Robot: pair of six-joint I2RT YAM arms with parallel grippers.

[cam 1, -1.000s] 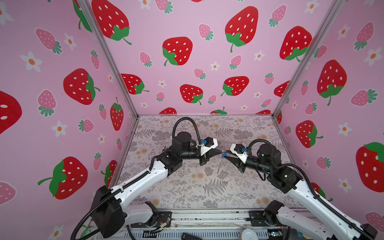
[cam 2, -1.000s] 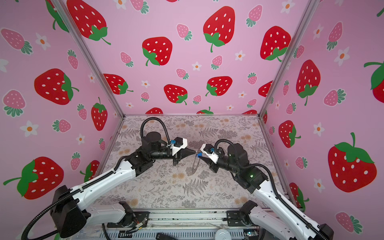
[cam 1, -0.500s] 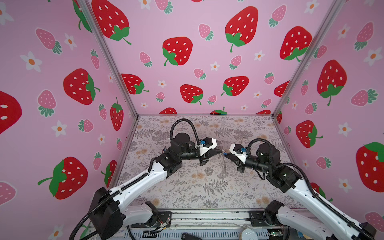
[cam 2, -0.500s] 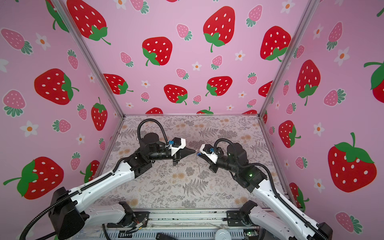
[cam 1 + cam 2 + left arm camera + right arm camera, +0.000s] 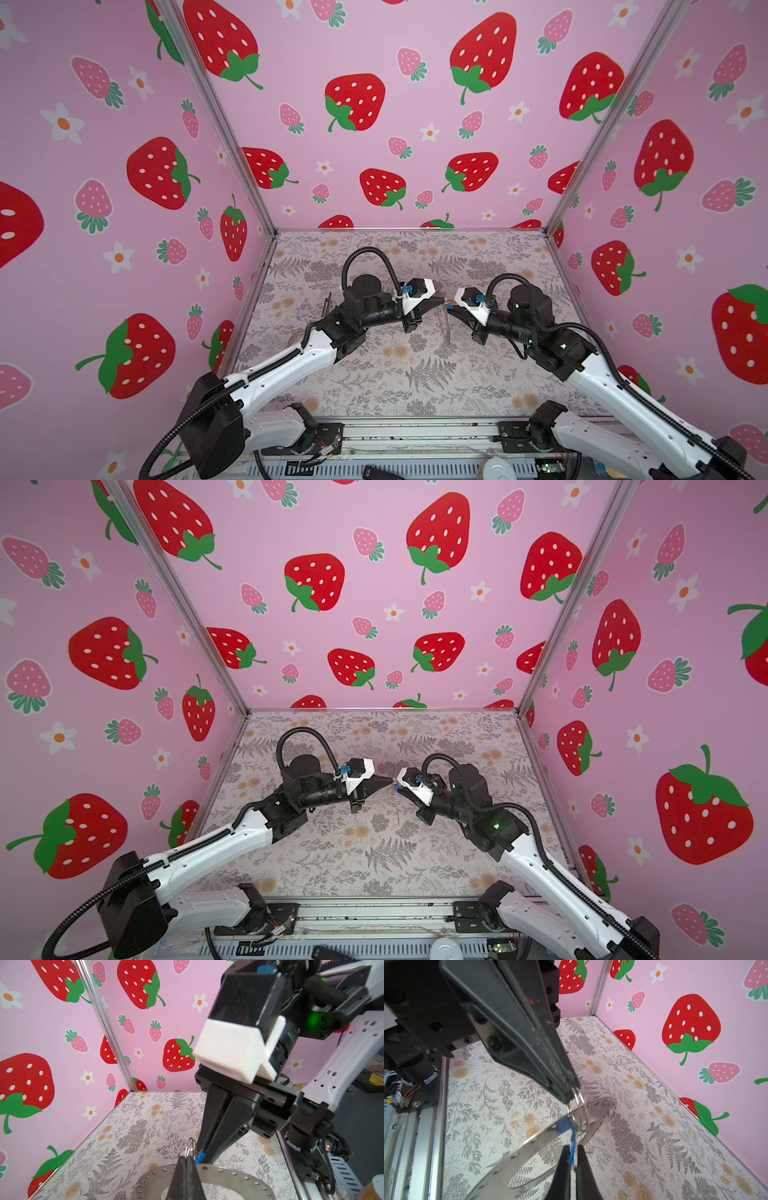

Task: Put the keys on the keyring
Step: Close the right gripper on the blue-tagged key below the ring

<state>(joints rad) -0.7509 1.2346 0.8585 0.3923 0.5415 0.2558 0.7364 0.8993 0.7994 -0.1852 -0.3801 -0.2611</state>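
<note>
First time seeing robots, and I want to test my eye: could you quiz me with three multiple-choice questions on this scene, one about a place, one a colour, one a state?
1. Where do the left gripper and right gripper meet?
A. above the middle of the floral table
B. against the back wall
C. over the front rail

2. What colour is the tag in the right gripper?
A. red
B. blue
C. yellow

3. How is the left gripper?
A. wide open
B. shut on a silver loop
C. shut on nothing

Answers: 1 A, their tips almost touch mid-table; 2 B, blue shows in its grip; 3 B, its jaws pinch the loop.
</note>
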